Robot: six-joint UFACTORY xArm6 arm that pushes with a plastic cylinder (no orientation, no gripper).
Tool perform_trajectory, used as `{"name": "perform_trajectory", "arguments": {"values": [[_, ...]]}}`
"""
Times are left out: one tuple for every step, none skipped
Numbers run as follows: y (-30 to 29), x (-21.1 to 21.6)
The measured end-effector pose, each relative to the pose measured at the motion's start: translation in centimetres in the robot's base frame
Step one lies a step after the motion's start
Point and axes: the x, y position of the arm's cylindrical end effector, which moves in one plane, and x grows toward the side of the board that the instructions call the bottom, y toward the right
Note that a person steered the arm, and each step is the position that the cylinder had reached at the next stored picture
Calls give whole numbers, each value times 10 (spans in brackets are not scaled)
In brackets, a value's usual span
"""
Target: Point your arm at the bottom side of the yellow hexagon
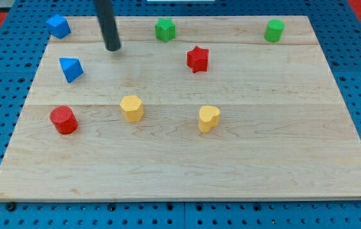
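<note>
Camera view: my tip [113, 48] is moving just over the wooden surface [186, 172] near the view's top left, well apart from the yellow hexagon [132, 108], which sits left of centre, between the red cylinder [63, 120] and yellow heart [209, 118]. No end effector fitted; plain rod only.

Yellow hexagon [132, 108], seemingly black rod [107, 24]

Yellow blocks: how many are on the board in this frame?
2. The yellow hexagon sits left of the board's centre; the yellow heart lies to its right, near the middle. Nothing seems hidden; my tip is up near the view's top-left.
</note>
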Motion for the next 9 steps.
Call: {"name": "perform_trajectory", "arguments": {"values": [[34, 38], [59, 83], [89, 124], [102, 155], [102, 185], [83, 206], [89, 221], [144, 220], [152, 220]]}}
